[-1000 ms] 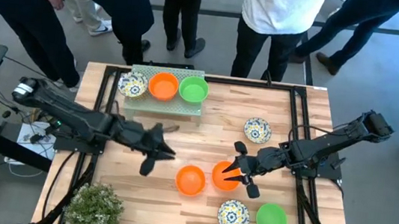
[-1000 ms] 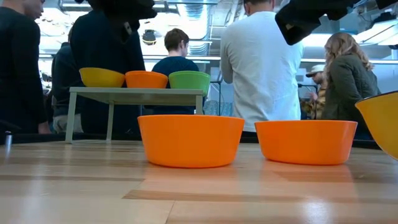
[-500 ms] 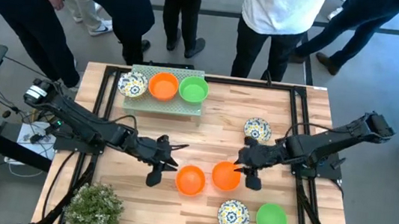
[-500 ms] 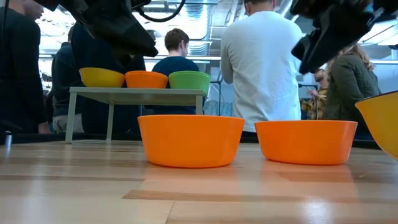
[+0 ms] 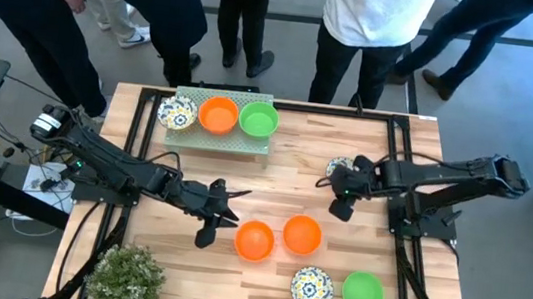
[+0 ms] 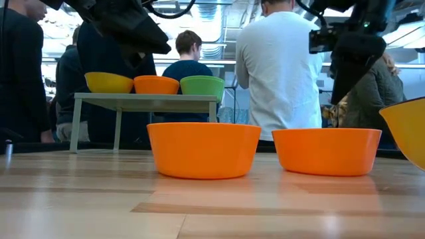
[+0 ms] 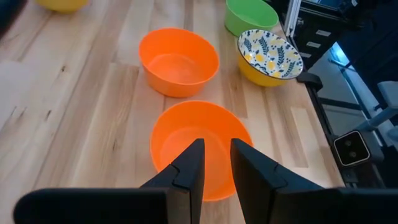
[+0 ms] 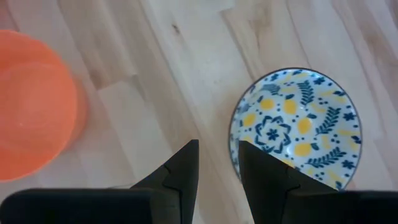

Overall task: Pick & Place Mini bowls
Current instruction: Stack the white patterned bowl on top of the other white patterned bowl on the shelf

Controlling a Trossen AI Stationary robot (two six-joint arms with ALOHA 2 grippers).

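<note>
Two orange mini bowls (image 5: 254, 240) (image 5: 302, 234) sit side by side on their bases at the table's middle. My left gripper (image 5: 231, 216) hangs just left of the left one, slanting down over its near rim (image 7: 186, 193), fingers a narrow gap apart and bare. My right gripper (image 5: 338, 190) points down above a floral mini bowl (image 8: 298, 124) at the right, slightly open, straddling the air over its rim. A second floral bowl (image 5: 312, 289) and a green bowl (image 5: 363, 292) sit near the front edge. A further three stand on the raised shelf (image 5: 220, 136).
A leafy potted plant (image 5: 126, 275) stands at the near left corner. The shelf takes up the far left. Black frame rails (image 5: 398, 185) run along both table sides. Several people stand beyond the far edge. Bare wood lies between the shelf and the orange bowls.
My right gripper has left the right orange bowl, travelled toward the far edge and tipped steeply downward; it now hangs over the floral bowl. The orange bowl has stayed in place. My left gripper has come down and toward the left orange bowl.
</note>
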